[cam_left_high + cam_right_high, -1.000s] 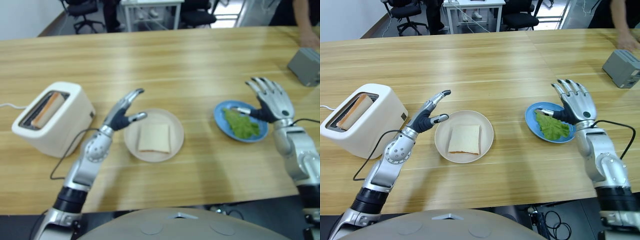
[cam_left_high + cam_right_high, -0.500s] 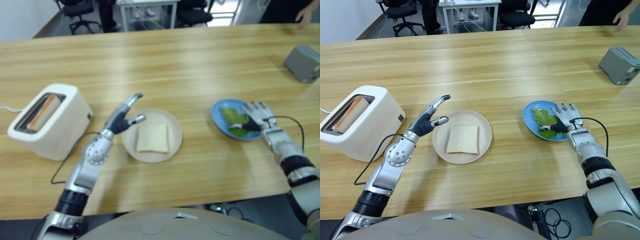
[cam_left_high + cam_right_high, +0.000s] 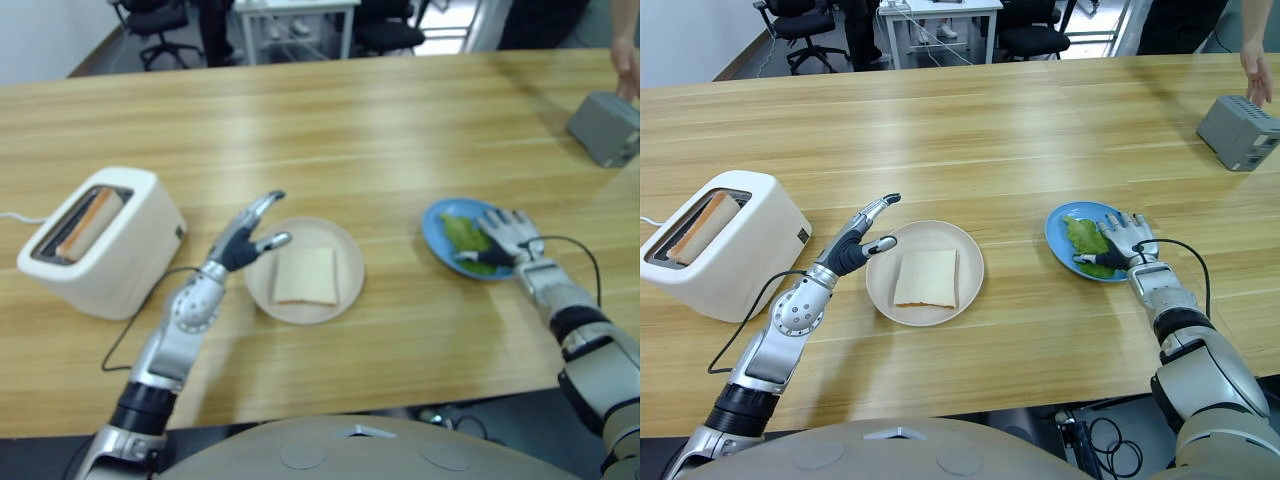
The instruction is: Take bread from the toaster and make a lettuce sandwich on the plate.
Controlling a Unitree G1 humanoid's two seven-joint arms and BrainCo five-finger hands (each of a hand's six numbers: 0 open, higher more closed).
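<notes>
A white toaster [image 3: 715, 240] with a slice of bread [image 3: 695, 228] in its slot stands at the left. A beige plate [image 3: 970, 258] in the middle holds one slice of bread [image 3: 927, 277]. My left hand [image 3: 858, 238] hovers open just left of the plate, holding nothing. A green lettuce leaf [image 3: 1083, 240] lies on a blue plate [image 3: 1058, 222] at the right. My right hand [image 3: 1125, 238] lies flat on the lettuce's right part, fingers spread; whether it grips the leaf I cannot tell.
A grey box [image 3: 1238, 132] sits at the far right of the table, with a person's hand [image 3: 1252, 72] above it. A black cable loops from my left wrist over the table. Office chairs stand behind the table.
My right hand has dropped from an upright pose beside the blue plate down onto the lettuce. The left hand has barely moved. The view has shifted slightly.
</notes>
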